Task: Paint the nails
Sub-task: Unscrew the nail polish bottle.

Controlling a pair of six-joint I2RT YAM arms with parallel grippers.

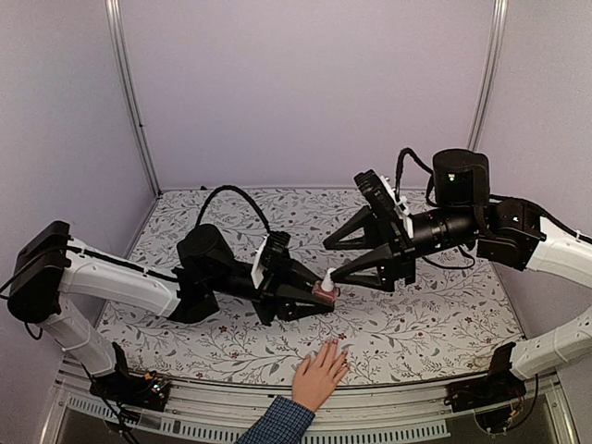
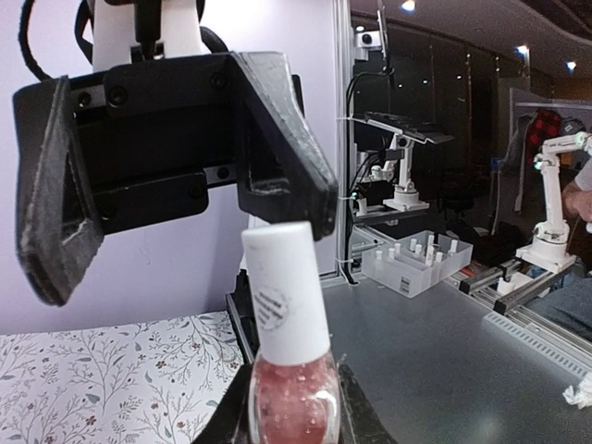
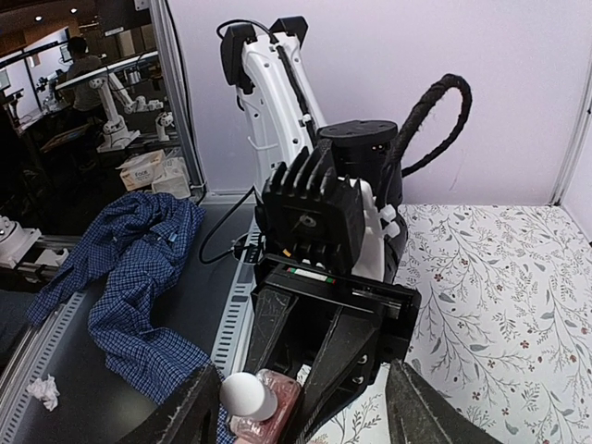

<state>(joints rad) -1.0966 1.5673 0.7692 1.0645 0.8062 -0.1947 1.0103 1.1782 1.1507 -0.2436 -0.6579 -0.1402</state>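
High above the floral worktop point(image 1: 444, 314), the right claw point(image 1: 330, 261) stands wide, jaws flanking the white cap point(image 2: 287, 291) of the bottle point(image 1: 325, 289). The left claw point(image 1: 319, 298) grips that bottle low down. It holds pink polish. Below the bottle a hand point(image 1: 319, 375) lies flat; its nails point(image 1: 333, 348) point bottleward, probably unpainted.

L arm point(image 1: 120, 282) reaching inward, jaws clamped; R arm point(image 1: 449, 227) opposite, jaws apart, prob. level.

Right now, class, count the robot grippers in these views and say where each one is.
2. The left gripper is at the centre of the scene, shut on a pink bottle. The right gripper is open just right of it, fingers near the white cap.
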